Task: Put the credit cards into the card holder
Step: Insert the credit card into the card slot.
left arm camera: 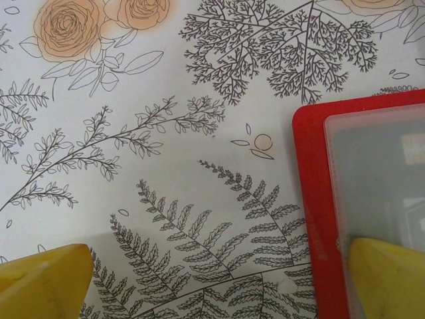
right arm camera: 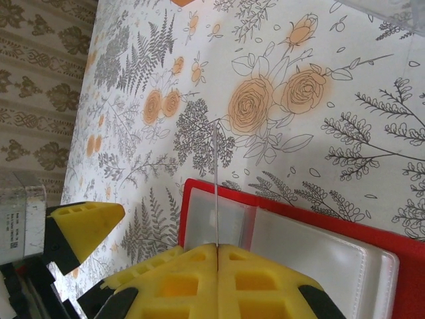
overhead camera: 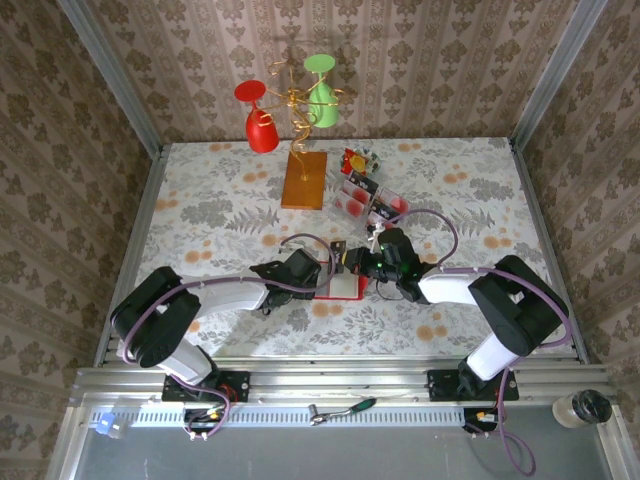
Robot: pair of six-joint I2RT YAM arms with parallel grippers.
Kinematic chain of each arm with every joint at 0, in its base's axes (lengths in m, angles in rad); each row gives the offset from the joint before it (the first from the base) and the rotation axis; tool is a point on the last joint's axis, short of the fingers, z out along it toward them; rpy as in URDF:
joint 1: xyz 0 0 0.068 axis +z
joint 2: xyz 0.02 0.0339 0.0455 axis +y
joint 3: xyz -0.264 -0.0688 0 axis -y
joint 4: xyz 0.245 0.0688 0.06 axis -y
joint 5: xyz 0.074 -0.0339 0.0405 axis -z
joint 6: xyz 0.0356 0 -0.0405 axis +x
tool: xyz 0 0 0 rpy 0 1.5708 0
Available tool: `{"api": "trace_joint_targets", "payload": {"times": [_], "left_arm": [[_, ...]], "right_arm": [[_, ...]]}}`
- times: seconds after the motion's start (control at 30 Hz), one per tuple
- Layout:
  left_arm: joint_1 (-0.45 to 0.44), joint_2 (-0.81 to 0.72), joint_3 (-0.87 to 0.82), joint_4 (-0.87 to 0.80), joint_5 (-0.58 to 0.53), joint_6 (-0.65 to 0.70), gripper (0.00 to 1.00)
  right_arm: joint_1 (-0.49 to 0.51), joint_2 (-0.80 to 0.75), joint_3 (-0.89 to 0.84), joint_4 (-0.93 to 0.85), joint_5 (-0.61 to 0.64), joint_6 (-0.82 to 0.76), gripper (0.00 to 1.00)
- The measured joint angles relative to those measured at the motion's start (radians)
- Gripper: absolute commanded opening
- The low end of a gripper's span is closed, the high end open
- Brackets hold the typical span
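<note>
The card holder (right arm camera: 312, 249) is bright red with clear pockets; our right gripper (right arm camera: 217, 247) pinches 1 credit card (right arm camera: 216, 176); left gripper (left arm camera: 216, 249) gapes.

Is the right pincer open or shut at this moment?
Shut. The right pincer has its two yellow fingers pressed together, with a thin credit card pinched edge-on between them, by the red card holder.

Card holder (overhead camera: 342, 288) on the table (overhead camera: 200, 200) near centre; credit cards (overhead camera: 355, 205) behind it, rightward
</note>
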Motion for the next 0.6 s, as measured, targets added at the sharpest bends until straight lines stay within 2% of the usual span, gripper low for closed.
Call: {"api": "trace_joint_targets", "payload": {"times": [0.6], "left_arm": [[-0.001, 0.0, 0.0, 0.0, -0.002, 0.0, 1.0]], "right_arm": [[0.007, 0.06, -0.042, 0.096, 0.022, 0.023, 0.0]]}}
